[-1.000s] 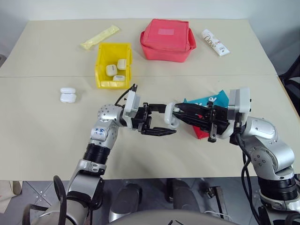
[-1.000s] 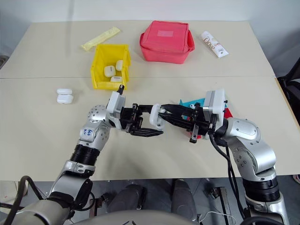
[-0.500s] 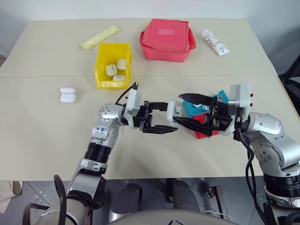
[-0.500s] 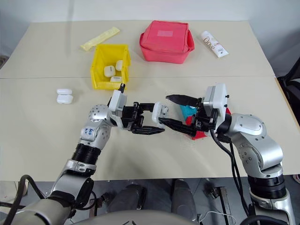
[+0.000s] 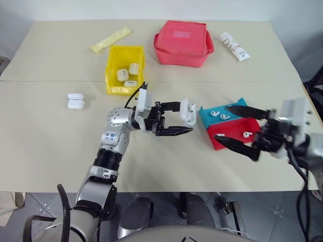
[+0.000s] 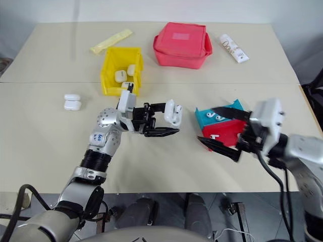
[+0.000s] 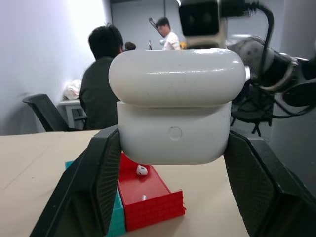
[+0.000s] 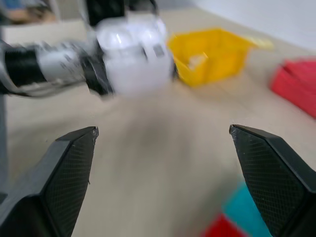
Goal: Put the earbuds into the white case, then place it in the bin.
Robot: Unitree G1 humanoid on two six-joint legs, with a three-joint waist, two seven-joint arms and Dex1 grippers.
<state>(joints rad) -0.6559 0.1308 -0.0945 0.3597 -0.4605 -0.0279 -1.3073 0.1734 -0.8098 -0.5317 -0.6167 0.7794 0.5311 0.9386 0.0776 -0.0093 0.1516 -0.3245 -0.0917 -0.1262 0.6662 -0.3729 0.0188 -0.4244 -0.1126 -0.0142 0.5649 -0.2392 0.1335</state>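
Right gripper (image 5: 241, 132) has let go and swung toward the table's right edge, fingers spread wide and empty over the teal-and-red tray (image 5: 227, 130). Left gripper (image 5: 182, 120), reaching level toward the right, pinches the white case (image 5: 189, 111) above mid-table. Tube (image 5: 233, 46) lettering reads "Dove".

Head stereo pair above table (image 5: 50, 151); close wrist views.

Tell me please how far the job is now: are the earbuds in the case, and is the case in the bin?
Done: the yellow bin already holds three white cases. In hand: the left hand is shut on the white case, its lid open, above the table. The right hand is open and empty. Left: earbuds still lie in the teal-and-red tray; this case is not binned.
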